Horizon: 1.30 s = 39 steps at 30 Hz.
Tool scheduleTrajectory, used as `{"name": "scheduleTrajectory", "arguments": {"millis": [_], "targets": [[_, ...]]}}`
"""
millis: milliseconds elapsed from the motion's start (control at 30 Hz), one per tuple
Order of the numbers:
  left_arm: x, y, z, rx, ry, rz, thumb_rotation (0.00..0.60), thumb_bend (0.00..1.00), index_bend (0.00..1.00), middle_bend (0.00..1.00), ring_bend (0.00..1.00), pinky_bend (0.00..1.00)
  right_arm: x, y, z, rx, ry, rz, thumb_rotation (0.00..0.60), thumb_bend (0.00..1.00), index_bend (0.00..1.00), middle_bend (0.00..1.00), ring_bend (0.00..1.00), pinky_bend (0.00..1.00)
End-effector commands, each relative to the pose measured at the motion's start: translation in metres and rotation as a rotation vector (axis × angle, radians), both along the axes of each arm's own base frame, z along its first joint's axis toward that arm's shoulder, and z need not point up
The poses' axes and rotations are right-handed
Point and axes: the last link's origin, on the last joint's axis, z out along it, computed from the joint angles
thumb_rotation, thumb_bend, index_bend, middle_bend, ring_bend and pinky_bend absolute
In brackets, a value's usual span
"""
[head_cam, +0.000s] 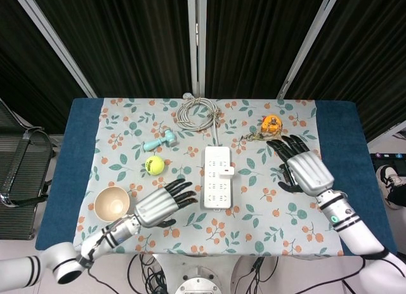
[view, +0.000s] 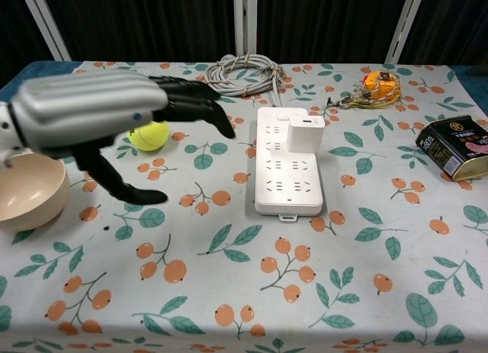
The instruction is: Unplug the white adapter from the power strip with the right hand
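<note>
Hovering open: left robot hand (head_cam: 158,206) | right robot hand (head_cam: 306,169) | adapter (view: 305,133) plugged

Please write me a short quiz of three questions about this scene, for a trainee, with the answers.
1. True or false: the white adapter is plugged into the white power strip.
2. Which hand shows in the chest view? A) left B) right
3. Fill in: the yellow tennis ball lies ____ the beige bowl, seen from the robot.

Key: 1 true. 2 A: the left hand reaches into that view; the right hand, fingers spread, shows only in the head view. 3 beyond.
</note>
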Motion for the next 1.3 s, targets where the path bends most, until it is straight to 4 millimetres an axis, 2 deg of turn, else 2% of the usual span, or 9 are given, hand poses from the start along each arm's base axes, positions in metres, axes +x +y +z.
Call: {"name": "scheduleTrajectory", "arguments": {"millis": [33, 167, 333, 600, 933, 1300], "targets": [[0.019, 0.006, -0.033, -0.043, 0.026, -0.043, 0.600, 0.24, 0.19, 0.15, 0.02, 0.09, 0.018, -0.017, -0.027, 0.054, 0.029, 0.023, 0.600, 0.13, 0.00, 0.13, 0.00, 0.10], [0.028, 0.010, -0.054, -0.066, 0.053, -0.048, 0.600, 0.24, 0.18, 0.15, 0.02, 0.09, 0.030, -0.029, -0.050, 0.084, 0.073, 0.038, 0.600, 0.15, 0.01, 0.15, 0.00, 0.12], [0.028, 0.018, -0.072, -0.058, 0.083, -0.025, 0.600, 0.24, 0.17, 0.14, 0.02, 0.09, 0.041, -0.039, -0.076, 0.111, 0.115, 0.053, 0.600, 0.16, 0.04, 0.17, 0.00, 0.15], [0.033, 0.022, -0.084, -0.059, 0.098, -0.026, 0.600, 0.24, 0.16, 0.14, 0.02, 0.15, 0.051, -0.048, -0.115, 0.149, 0.181, 0.063, 0.600, 0.16, 0.09, 0.20, 0.02, 0.17], [0.025, 0.026, -0.097, -0.035, 0.118, -0.019, 0.600, 0.24, 0.16, 0.14, 0.06, 0.18, 0.053, -0.054, -0.142, 0.156, 0.252, 0.070, 0.600, 0.16, 0.13, 0.22, 0.04, 0.19], [0.015, 0.024, -0.104, -0.073, 0.113, 0.026, 0.600, 0.24, 0.16, 0.22, 0.10, 0.18, 0.055, -0.053, -0.161, 0.166, 0.281, 0.086, 0.600, 0.19, 0.18, 0.24, 0.05, 0.19]]}}
